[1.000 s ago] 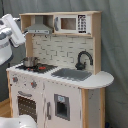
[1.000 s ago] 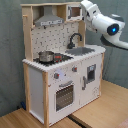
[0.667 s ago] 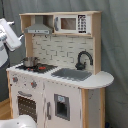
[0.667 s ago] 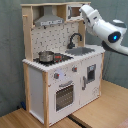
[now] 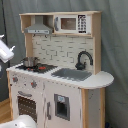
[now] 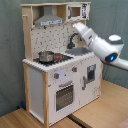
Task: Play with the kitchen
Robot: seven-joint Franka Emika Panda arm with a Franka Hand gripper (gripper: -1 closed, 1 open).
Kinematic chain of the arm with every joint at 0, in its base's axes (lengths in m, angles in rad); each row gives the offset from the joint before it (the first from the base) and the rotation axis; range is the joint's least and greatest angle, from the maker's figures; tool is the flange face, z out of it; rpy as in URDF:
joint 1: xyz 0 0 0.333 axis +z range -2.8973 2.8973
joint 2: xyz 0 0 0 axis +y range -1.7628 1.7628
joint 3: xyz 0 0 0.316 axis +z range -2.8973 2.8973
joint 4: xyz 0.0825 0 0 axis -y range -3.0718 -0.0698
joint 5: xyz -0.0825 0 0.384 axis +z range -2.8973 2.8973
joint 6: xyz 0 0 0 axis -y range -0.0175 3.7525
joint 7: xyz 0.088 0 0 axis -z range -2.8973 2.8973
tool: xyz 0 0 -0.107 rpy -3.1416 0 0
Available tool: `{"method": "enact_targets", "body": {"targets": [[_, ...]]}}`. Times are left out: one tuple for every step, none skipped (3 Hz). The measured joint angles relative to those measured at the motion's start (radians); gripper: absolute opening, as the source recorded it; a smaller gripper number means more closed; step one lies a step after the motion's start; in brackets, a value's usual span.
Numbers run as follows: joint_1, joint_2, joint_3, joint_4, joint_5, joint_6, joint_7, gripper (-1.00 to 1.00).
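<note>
Fingers of the gripper (image 6: 78,28) are not showing well enough to tell whether they are parted or closed. The arm is hovering in front of the toy kitchen (image 6: 32,90), well away from its black faucet (image 6: 73,39) and the grey sink (image 6: 79,50).

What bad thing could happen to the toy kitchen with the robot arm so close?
The arm hangs in front of the toy kitchen, so a careless swing might bump the faucet. The small metal pot sits loose on the stove; a knock could probably tip it off. The kitchen itself might wobble if pushed hard.
</note>
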Motion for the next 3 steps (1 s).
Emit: {"method": "enact_targets", "body": {"targets": [[0.001,-0.067,0.078,-0.002,0.0,0.0,-0.001,1.0],[0.008,-0.139,0.156,-0.005,-0.001,0.0,-0.031,1.0],[0.043,-0.136,0.236,-0.018,-0.046,0.0,-0.055,1.0]]}}
